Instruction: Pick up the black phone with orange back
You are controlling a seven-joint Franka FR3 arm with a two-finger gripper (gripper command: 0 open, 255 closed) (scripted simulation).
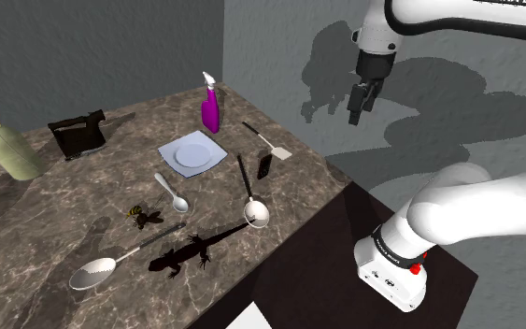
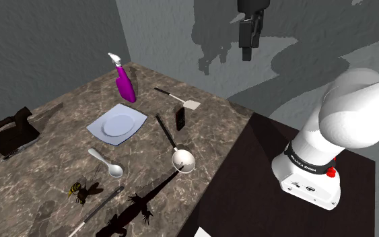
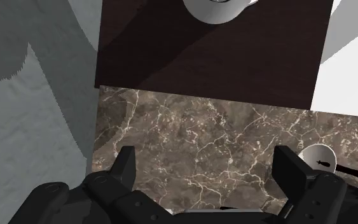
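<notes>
Standing on end on the marbled surface (image 1: 64, 215) near the edge that faced the stand, the phone (image 1: 264, 166) showed as a small dark slab. No orange could be made out from these angles. It probably was light, thin and rigid, with smooth faces that would slip under a loose pinch. Its upright stance left plenty of height to catch, so the best hold looked to be across its narrow width, at the middle of the long sides. That would call for a straight descent with the fingertips kept well above the stone.

The ladle (image 1: 251, 201) ran its dark handle just beside the phone on one side. The white head of the spatula (image 1: 279, 152) lay near the phone's far side. A finger set too wide could have caught either one.

Further out sat the white square plate (image 1: 192, 154) and, behind it, the purple spray bottle (image 1: 210, 107).

The jaws hung high above all this, well apart from the phone, seen against the grey wall in the shoulder view. In the wrist view the two black fingers (image 3: 123, 168) stood wide apart with only bare marble between them, holding nothing.
</notes>
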